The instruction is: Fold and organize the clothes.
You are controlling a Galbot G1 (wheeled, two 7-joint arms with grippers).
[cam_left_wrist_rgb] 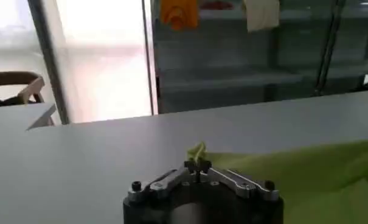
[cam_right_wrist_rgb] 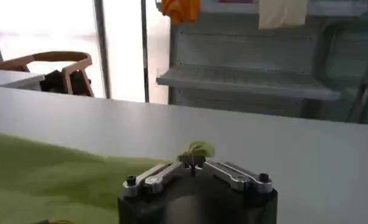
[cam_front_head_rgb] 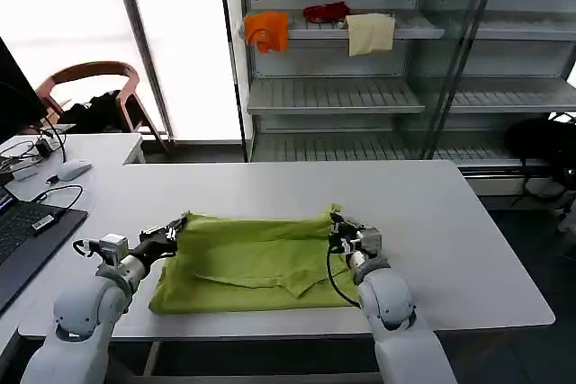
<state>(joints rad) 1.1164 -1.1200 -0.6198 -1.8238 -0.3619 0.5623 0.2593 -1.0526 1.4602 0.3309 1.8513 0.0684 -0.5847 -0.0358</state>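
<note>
The T-shirt [cam_front_head_rgb: 256, 263] lies partly folded on the tabletop [cam_front_head_rgb: 450, 222], at lower centre of the head view, its far edge running across the frame. The left gripper [cam_front_head_rgb: 183, 222] is pinched on the far left corner, and the right gripper [cam_front_head_rgb: 337, 220] is pinched on the far right corner. Each wrist view confirms jaws closed together with a tuft of green fabric standing up between them [cam_left_wrist_rgb: 197, 152] [cam_right_wrist_rgb: 197, 150].

Judged step: carrying the far edge for the next fold. To do it well, both arms should travel together at matched height and pace, keeping the edge taut and level so the thin fabric does not sag or twist. The corners should be laid square on the near edge before release. Risk: the hold is only a small nip of cloth and may slip.

Count: one T-shirt; two grippers, both engaged; one tabletop. On the shelf [cam_front_head_rgb: 333, 33] at upper centre: one orange cloth [cam_front_head_rgb: 267, 31], one red cloth [cam_front_head_rgb: 326, 13], one cream cloth [cam_front_head_rgb: 370, 33].
</note>
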